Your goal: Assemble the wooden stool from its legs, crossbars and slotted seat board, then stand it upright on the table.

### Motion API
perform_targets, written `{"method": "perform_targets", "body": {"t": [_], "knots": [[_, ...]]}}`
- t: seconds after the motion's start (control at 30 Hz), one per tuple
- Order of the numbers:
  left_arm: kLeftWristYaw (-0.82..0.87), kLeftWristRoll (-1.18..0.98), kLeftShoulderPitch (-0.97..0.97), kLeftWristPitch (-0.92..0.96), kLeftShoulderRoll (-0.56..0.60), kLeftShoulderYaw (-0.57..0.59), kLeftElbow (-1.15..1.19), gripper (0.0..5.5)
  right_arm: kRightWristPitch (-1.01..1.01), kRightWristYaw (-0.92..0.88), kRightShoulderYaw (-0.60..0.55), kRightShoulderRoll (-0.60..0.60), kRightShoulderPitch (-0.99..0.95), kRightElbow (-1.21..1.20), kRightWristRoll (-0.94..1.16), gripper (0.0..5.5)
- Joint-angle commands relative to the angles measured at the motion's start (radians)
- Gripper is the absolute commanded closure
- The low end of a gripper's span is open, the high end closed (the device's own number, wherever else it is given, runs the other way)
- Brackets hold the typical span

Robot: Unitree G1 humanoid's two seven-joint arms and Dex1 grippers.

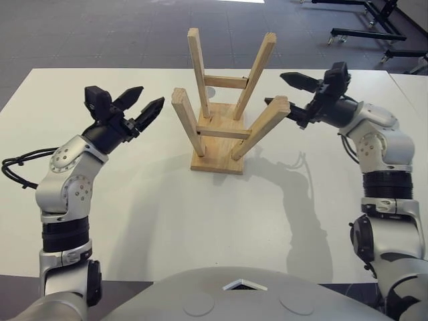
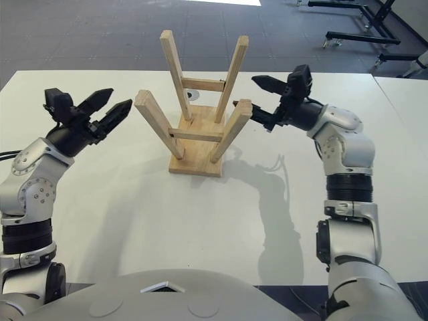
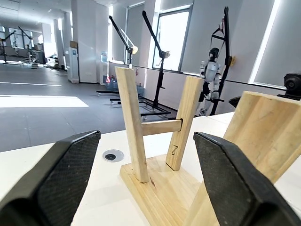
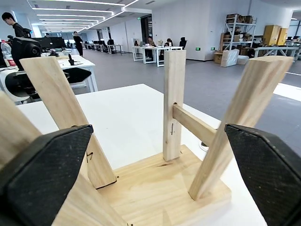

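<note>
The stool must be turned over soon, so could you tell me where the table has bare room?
The widest bare stretch of table lies on the near side of the upturned stool. The far left corner is also free. It is crowded beside the stool, where the open left gripper and open right gripper flank its legs.

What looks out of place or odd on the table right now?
The stool is upside down: its seat board lies flat on the table and the four legs point upward, splayed outward. Nothing looks broken or spilled.
</note>
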Motion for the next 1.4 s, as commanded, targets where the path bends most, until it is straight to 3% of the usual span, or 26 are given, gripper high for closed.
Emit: {"method": "perform_targets", "body": {"t": [0.03,0.13,0.23,0.43,0.9,1.0,1.27,1.4], "knots": [[0.01,-0.024,0.04,-0.007,0.055,0.114,-0.011,1.86,0.112,0.045,0.057,-0.05,0.153,-0.302,0.066,0.33],[0.004,-0.033,0.102,-0.023,0.088,0.223,0.009,1.86,0.213,0.047,0.056,-0.111,0.254,-0.522,0.144,0.33],[-0.005,-0.037,0.172,-0.033,0.104,0.295,0.01,1.86,0.249,0.02,0.008,-0.142,0.226,-0.567,0.178,0.33],[0.008,-0.036,0.16,-0.042,0.074,0.263,-0.001,1.86,0.129,0.059,-0.047,-0.215,0.119,-0.153,0.052,0.33],[0.004,-0.039,0.068,-0.044,0.061,0.168,0.036,1.86,-0.049,0.135,0.038,-0.029,-0.186,0.276,-0.069,0.33],[0.002,-0.038,0.084,-0.052,0.061,0.18,0.051,1.86,0.003,0.19,0.044,-0.025,-0.153,0.168,-0.021,0.33],[-0.037,-0.067,0.234,-0.047,0.077,0.262,0.057,1.86,0.299,0.254,0.027,-0.217,0.234,-0.546,0.228,0.33],[-0.045,-0.059,0.254,-0.052,0.084,0.272,0.062,1.86,0.3,0.217,0.013,-0.244,0.244,-0.565,0.223,0.33]]}}
